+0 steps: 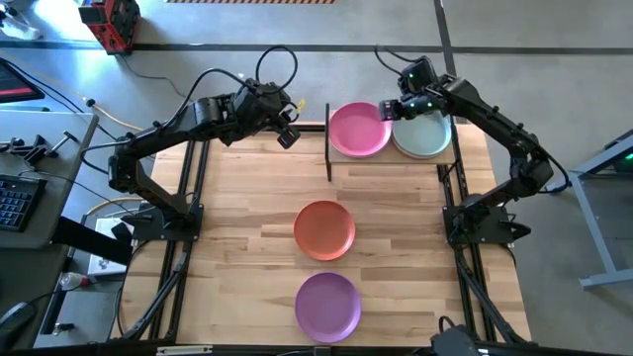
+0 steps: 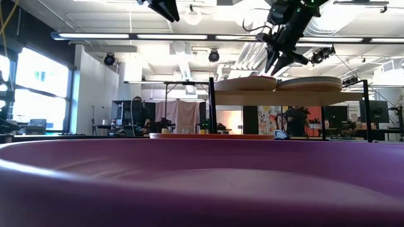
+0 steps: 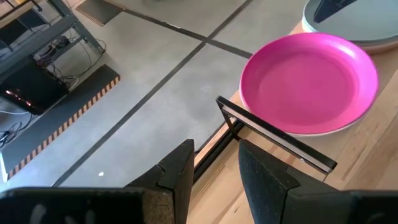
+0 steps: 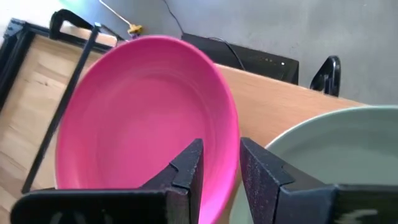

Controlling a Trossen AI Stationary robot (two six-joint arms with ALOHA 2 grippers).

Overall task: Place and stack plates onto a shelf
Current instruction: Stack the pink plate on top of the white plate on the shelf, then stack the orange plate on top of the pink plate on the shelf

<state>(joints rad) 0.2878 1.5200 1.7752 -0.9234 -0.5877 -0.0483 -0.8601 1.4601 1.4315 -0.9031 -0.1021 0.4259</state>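
Note:
On the shelf (image 1: 396, 161) at the table's far edge lie the magenta plate (image 1: 358, 130) and the pale grey-green plate (image 1: 425, 136), side by side. A paler rim (image 3: 311, 132) shows under the magenta plate, so it tops a stack. The orange plate (image 1: 324, 229) and the purple plate (image 1: 327, 306) rest flat on the tabletop. My right gripper (image 1: 388, 109) is open and points down over the magenta plate's rim beside the green plate (image 4: 323, 149). My left gripper (image 1: 289, 136) is open and hovers left of the shelf's black post (image 1: 327, 143). My right gripper (image 4: 221, 163) comes from above with one finger (image 4: 189, 165) over the magenta plate's bowl and the other (image 4: 261, 171) outside its rim (image 4: 233, 134), toward the green plate. Whether the fingers touch the rim I cannot tell. The plate lies flat on its stack.
The shelf's thin black posts (image 2: 211, 104) stand at its corners, and its board (image 2: 290, 98) sits above the tabletop. The purple plate (image 2: 189, 183) fills the low view's foreground. Bare wooden tabletop (image 1: 247, 257) lies left and right of the two lower plates.

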